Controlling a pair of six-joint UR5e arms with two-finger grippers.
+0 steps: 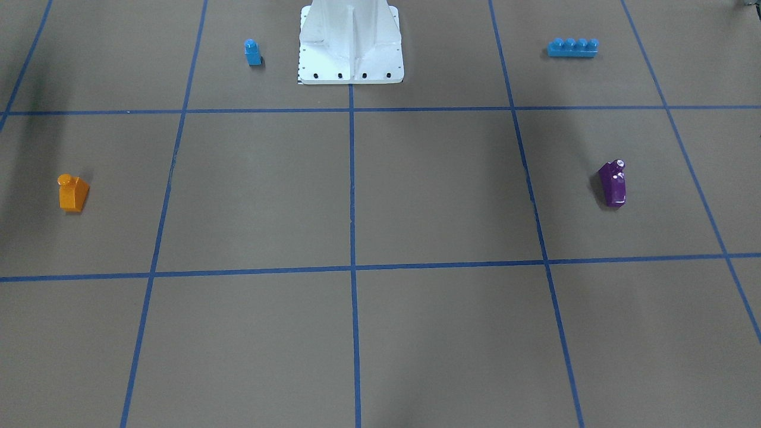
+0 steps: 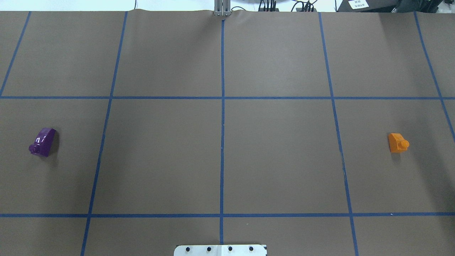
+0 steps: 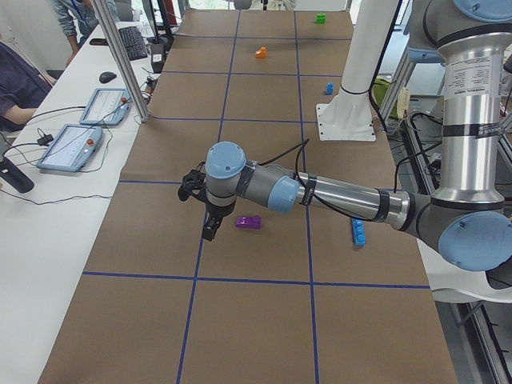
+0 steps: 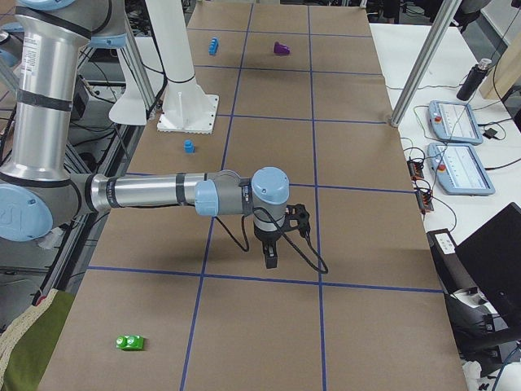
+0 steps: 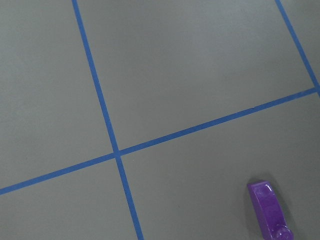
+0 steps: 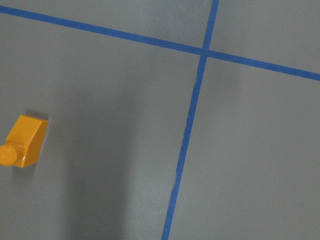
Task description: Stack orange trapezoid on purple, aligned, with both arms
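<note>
Seen from the left end of the bench [image 2: 160, 160], the purple block [image 3: 248, 222] lies nearest, on the robot's left side. Its long axis runs diagonally, with the stud end toward the robot and the outer left edge and the sloped end toward the middle. The left gripper [image 3: 210, 230] hangs pointing down high above the bench, clear of the block. It shows only from the side, so I cannot tell how far it is parted, but it grips nothing. Far across, on the robot's right, the orange trapezoid [image 2: 398, 143] lies roughly crosswise with its stud end outward to the right. The right gripper [image 4: 270, 257] also points down above the bench, and its opening cannot be told either.
</note>
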